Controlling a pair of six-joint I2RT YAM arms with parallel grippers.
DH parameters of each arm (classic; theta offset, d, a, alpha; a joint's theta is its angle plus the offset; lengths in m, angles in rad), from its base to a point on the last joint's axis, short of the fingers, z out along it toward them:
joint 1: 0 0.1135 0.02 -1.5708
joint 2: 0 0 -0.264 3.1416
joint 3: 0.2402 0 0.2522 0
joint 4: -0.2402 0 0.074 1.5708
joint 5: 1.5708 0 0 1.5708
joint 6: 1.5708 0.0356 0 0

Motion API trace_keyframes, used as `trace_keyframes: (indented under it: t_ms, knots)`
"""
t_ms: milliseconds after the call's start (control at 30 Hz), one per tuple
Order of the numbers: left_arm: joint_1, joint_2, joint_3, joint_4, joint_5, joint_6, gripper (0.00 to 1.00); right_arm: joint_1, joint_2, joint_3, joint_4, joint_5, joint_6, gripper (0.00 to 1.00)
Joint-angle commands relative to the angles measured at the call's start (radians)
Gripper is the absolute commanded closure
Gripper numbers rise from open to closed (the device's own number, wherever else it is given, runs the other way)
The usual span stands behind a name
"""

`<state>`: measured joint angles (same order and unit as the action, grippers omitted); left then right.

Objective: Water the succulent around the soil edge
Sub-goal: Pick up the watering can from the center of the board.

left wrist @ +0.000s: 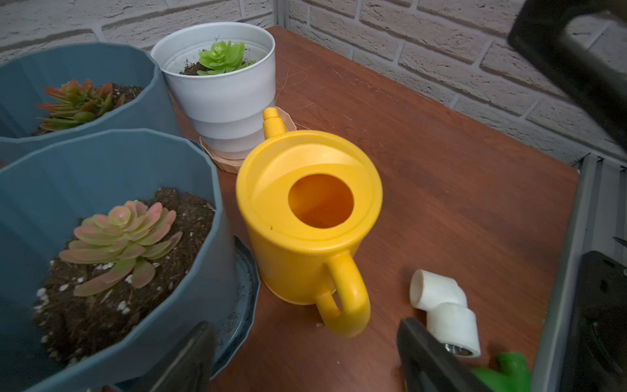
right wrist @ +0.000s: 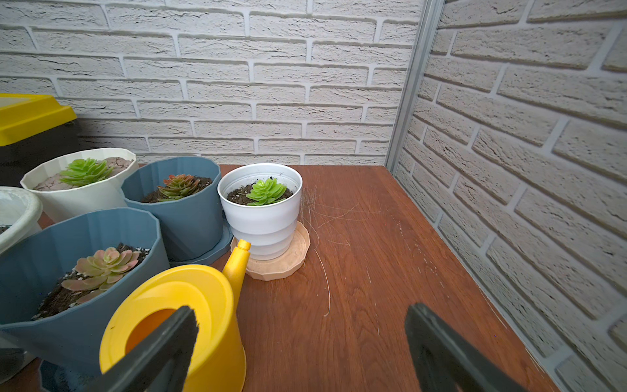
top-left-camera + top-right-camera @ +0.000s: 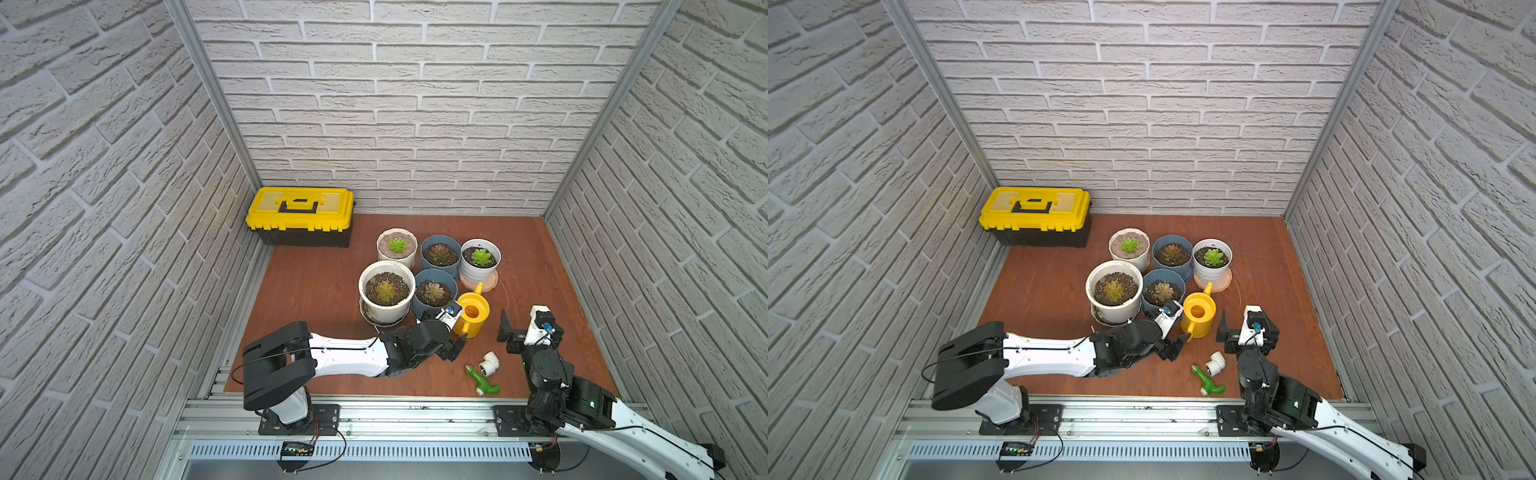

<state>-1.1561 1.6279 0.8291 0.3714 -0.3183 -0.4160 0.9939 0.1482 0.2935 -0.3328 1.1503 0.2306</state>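
Left pincer hangs spread wide and empty, facing the handle of the yellow watering can. Right pincer gapes empty too, near the can's other side. Farther in, past a blue pot, the soil edge rings the succulent inside the wide white pot, dark and grit-flecked, left of the can.

left hand held low with jaws apart, right hand nearly level, jaws wide apart
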Motion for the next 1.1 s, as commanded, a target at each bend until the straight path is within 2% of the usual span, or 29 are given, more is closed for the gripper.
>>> trace_keyframes:
  t_ms: [0,267,433,633,1000,1067]
  knots:
    - [-0.004,0.058,0.042,0.080,0.013,-0.021,0.15,0.000,-0.015,0.010,0.029,-0.009,0.012,0.01]
    - [-0.004,0.163,0.108,0.072,-0.006,-0.024,0.25,0.001,-0.029,-0.004,0.040,-0.027,0.015,0.01]
    - [-0.004,0.197,0.129,0.068,-0.019,-0.024,0.36,0.002,-0.019,-0.004,0.044,-0.040,0.018,0.01]
    - [-0.004,0.221,0.139,0.064,-0.038,-0.024,0.53,0.000,-0.011,-0.005,0.049,-0.047,0.018,0.01]
    - [-0.004,0.211,0.094,0.153,-0.016,-0.016,1.00,0.001,-0.029,0.001,0.039,-0.057,0.018,0.01]
    - [-0.004,0.202,0.078,0.183,-0.013,-0.014,1.00,0.000,-0.043,0.002,0.033,-0.062,0.019,0.01]
